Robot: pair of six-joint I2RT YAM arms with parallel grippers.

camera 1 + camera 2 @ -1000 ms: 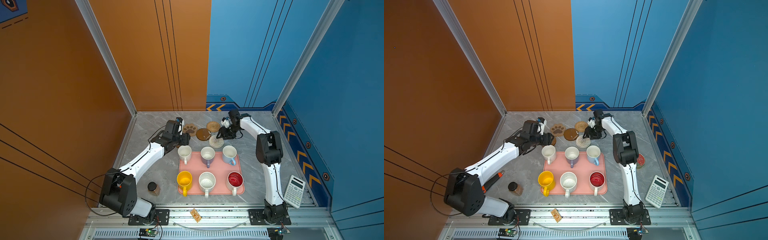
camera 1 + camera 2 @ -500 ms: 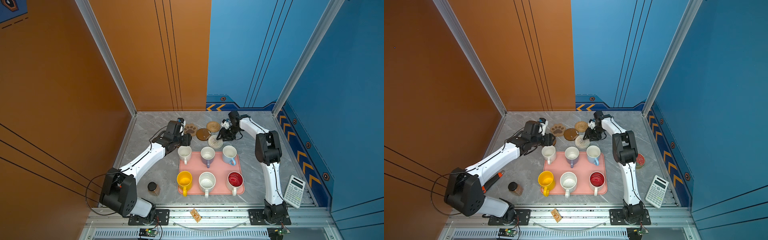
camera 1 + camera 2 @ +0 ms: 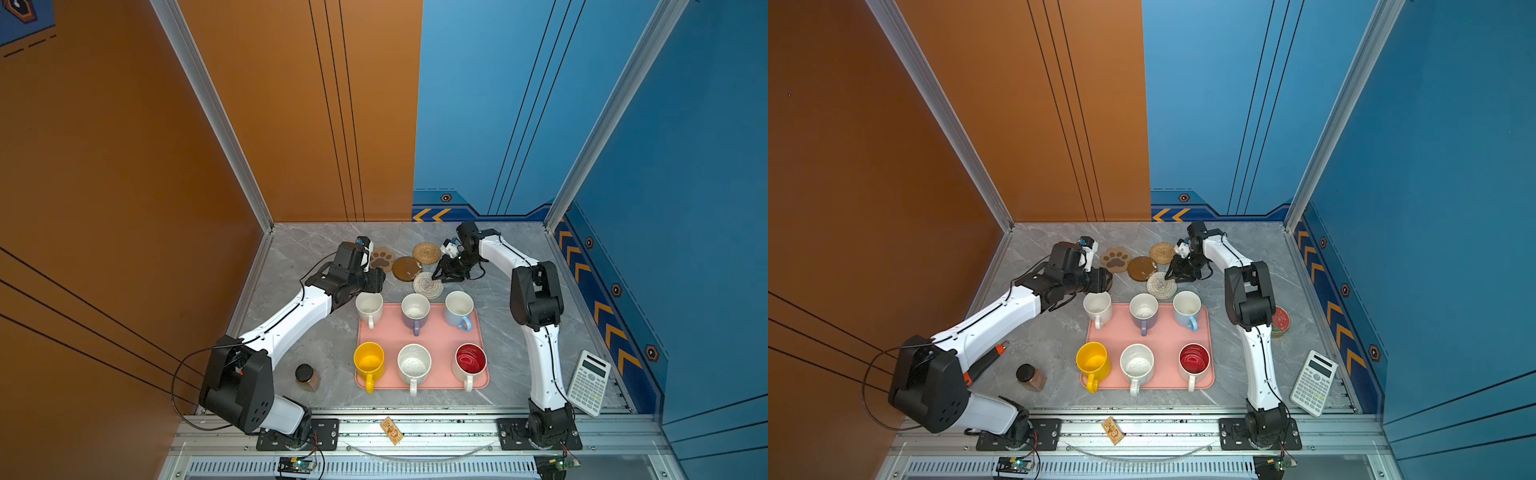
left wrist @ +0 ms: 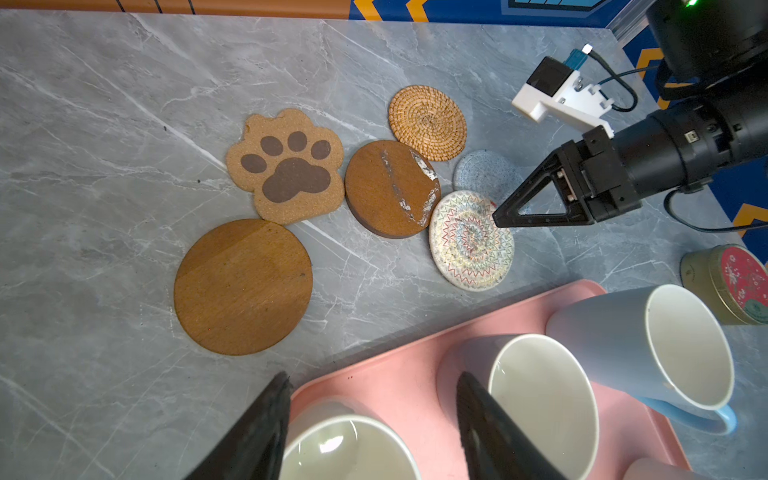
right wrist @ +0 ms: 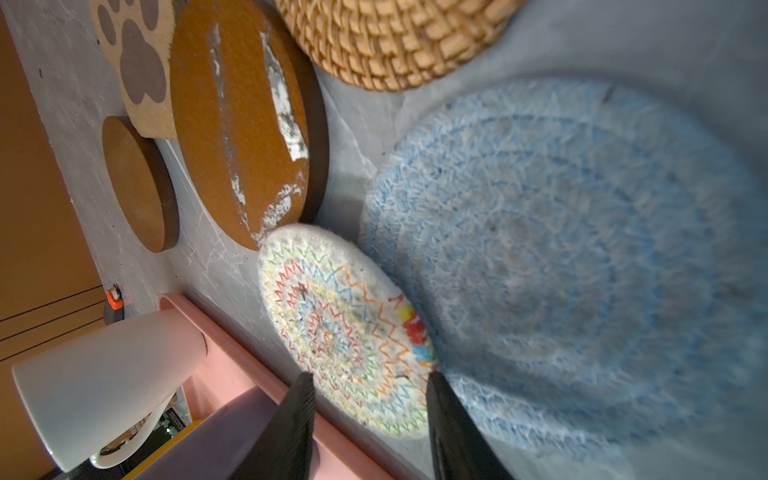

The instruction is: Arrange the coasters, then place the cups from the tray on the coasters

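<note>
Well, the coasters point(image 4: 390, 189) lie bunched together on the table point(image 4: 104, 124), not sorted yet. All six cups point(image 3: 414, 307) sit on the pink tray point(image 3: 436, 336). The right hand point(image 5: 370, 376), only a little spread, is at the cream coaster point(image 4: 471, 241); the left hand point(image 4: 374, 376) is spread wide, empty

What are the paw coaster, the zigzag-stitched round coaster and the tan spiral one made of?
The paw coaster looks like cork: matte, speckled grain, dark printed pads. The zigzag-stitched coaster is probably coiled cotton rope: soft, fuzzy, sewn with coloured thread. The tan spiral coaster is apparently woven rattan: ribbed strands with a slight sheen.
</note>
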